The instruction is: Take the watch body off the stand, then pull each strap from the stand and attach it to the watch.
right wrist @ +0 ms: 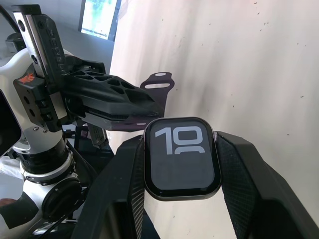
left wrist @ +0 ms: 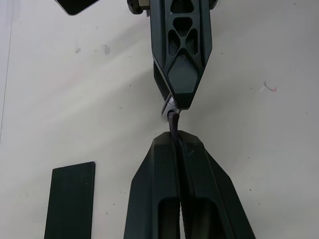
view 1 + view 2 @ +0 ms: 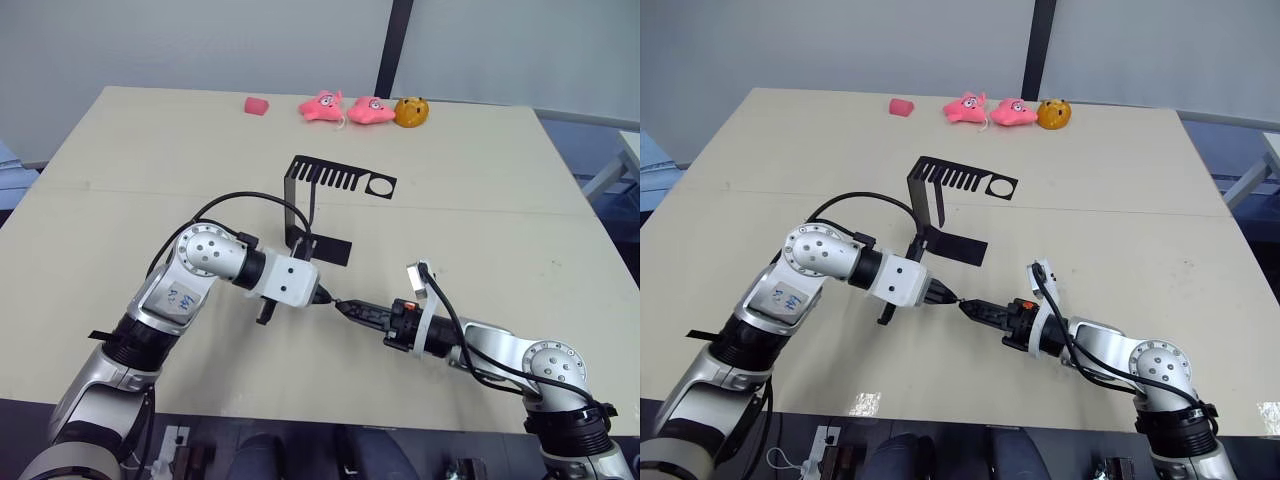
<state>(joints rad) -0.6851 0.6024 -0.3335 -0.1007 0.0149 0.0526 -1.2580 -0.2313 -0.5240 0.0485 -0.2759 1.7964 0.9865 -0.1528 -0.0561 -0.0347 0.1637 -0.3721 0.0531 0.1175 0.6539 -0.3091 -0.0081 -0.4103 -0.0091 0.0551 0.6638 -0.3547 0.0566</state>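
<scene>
Between the right fingers [image 1: 234, 184] sits the watch body [image 1: 182, 158].

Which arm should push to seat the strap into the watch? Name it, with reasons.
Probably the left. The left gripper is shut on the strap, whose tip already meets the watch body clamped in the right gripper. The right should only hold steady.

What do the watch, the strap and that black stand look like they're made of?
Watch: glossy glass face, reflections on it, in a grey rim, likely metal. Strap: matte dark band with holes, probably rubber or silicone. Stand: thin flat black sheet with cut slots, likely painted metal.
</scene>
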